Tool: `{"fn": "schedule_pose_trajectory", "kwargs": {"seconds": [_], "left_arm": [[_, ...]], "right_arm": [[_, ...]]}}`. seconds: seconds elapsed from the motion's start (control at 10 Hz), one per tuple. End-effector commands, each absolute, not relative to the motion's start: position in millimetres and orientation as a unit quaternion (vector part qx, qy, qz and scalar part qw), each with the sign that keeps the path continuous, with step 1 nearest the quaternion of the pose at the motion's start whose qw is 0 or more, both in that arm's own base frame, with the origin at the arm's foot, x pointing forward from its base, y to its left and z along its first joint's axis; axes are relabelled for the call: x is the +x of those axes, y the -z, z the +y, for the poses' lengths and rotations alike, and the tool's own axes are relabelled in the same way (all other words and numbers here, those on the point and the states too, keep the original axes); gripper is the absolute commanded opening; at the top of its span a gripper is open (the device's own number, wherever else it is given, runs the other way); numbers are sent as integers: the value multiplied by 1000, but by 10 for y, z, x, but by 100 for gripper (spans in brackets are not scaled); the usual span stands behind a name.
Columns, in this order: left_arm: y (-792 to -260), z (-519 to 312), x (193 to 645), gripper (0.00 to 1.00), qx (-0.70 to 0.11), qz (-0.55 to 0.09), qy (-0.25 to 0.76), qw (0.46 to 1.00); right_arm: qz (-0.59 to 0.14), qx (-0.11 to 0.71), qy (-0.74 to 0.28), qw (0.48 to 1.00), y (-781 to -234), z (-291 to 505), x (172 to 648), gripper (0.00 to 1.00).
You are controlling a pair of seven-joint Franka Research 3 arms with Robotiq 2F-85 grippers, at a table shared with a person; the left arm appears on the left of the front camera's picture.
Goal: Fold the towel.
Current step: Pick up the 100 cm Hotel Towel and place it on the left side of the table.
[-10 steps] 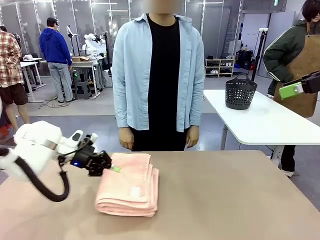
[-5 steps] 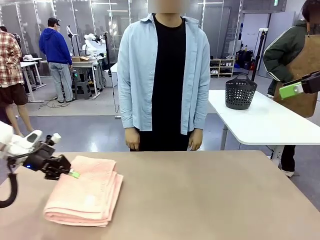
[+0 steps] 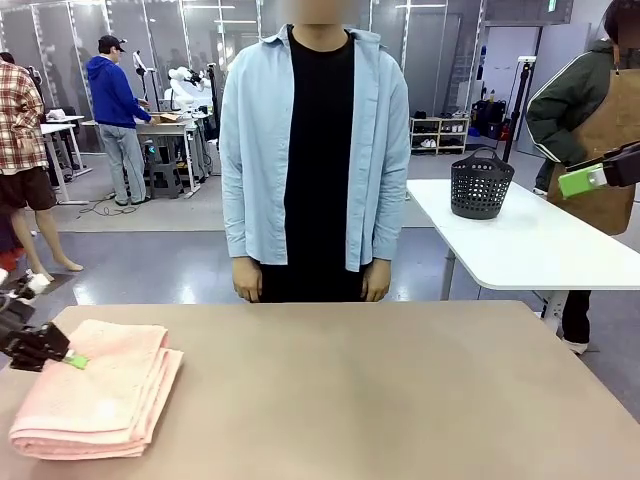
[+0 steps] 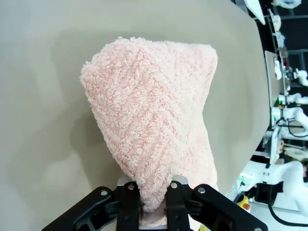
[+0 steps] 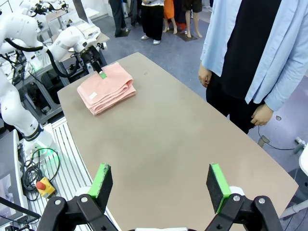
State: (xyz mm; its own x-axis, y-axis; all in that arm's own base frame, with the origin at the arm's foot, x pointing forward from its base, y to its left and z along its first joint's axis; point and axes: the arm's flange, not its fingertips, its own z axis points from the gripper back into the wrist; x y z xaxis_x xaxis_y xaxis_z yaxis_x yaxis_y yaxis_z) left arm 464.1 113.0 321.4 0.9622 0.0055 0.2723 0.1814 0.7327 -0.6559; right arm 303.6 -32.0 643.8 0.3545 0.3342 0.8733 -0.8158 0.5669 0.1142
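The salmon-pink towel [image 3: 100,392] lies folded in several layers at the far left of the brown table [image 3: 400,400]. My left gripper [image 3: 68,357] is shut on the towel's left edge, low over the table. In the left wrist view the towel [image 4: 151,115] rises from between the black fingers [image 4: 129,199], which pinch its near edge. The right wrist view looks down from high above the table: my right gripper [image 5: 159,182] is open with nothing between its green pads [image 5: 102,179], and the towel [image 5: 107,88] lies far off at the table's far corner.
A person in a light blue shirt stands at the table's far side, hands [image 3: 245,291] hanging at the sides. A white table [image 3: 540,250] at the right carries a dark basket [image 3: 481,185]. The towel sits close to the table's left edge.
My left gripper has moved left with the towel's edge in it, dragging the folded towel from left of the middle to the table's far left.
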Motion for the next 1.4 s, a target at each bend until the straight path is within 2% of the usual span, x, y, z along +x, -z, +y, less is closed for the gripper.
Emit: {"fn": "schedule_pose_trajectory", "kwargs": {"seconds": [0.0, 0.3, 0.4, 0.5, 0.6, 0.7, 0.8, 0.9, 1.3], "left_arm": [[-3250, 1412, 4598, 17, -363, -139, 43, 920], [-3260, 1708, 4597, 17, -367, -138, 49, 919], [-3233, 1728, 4631, 29, -360, -136, 43, 922], [-3214, 1729, 4650, 48, -358, -137, 40, 923], [-3205, 1723, 4660, 61, -351, -137, 39, 925], [-3214, 1723, 4657, 79, -345, -139, 37, 928], [-3256, 1725, 4638, 91, -336, -141, 33, 931], [-3288, 1732, 4615, 100, -324, -141, 27, 935], [-3397, 1665, 4543, 100, -281, -141, 16, 949]], "right_arm": [[-429, 280, -372, 774, -6432, -321, 3042, 99], [-429, 280, -372, 774, -6432, -321, 3042, 99], [-429, 280, -372, 774, -6432, -321, 3042, 99], [-429, 280, -372, 774, -6432, -321, 3042, 99], [-429, 280, -372, 774, -6432, -321, 3042, 99], [-429, 280, -372, 774, -6432, -321, 3042, 99], [-429, 280, -372, 774, -6432, -321, 3042, 99], [-429, 280, -372, 774, -6432, -321, 3042, 99], [-429, 280, -372, 774, -6432, -321, 3042, 99]]}}
